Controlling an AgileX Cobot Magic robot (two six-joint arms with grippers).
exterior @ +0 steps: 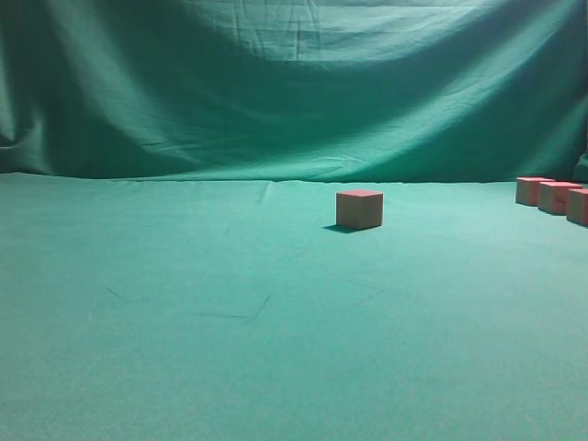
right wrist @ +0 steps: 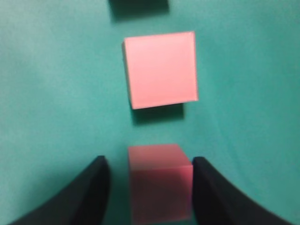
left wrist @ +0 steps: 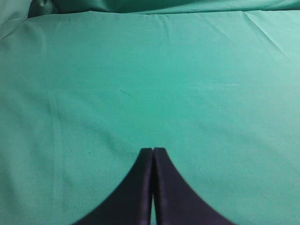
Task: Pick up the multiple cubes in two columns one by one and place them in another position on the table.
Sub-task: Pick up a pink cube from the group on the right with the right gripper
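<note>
Between the black fingers (right wrist: 96, 192) of the right gripper (right wrist: 149, 187), low in the right wrist frame: one cube (right wrist: 159, 180), pink on top, shaded on its near side, a narrow strip of green showing on the left, the right finger right at its edge. Fingers standing apart around it, contact not clear, so held or not cannot be told. Just above, in mid frame, a second cube (right wrist: 161, 69), square-edged, flat pink top, dark shadow below. At the top edge, only a shadow of something further.

In the middle of the exterior frame, slightly right: a lone cube (exterior: 359, 209), tan sides, reddish-pink top, sitting flat on the green table (exterior: 230, 322). At the far right edge, three more cubes (exterior: 554, 197) in a close row, the last cut off by the frame. Four counted there; no containers anywhere.

At the bottom of the left wrist frame: left gripper (left wrist: 153, 152), fingers pressed together, nothing between them, over bare wrinkled cloth. Behind, across the upper exterior frame, a draped green backdrop (exterior: 294, 83).
</note>
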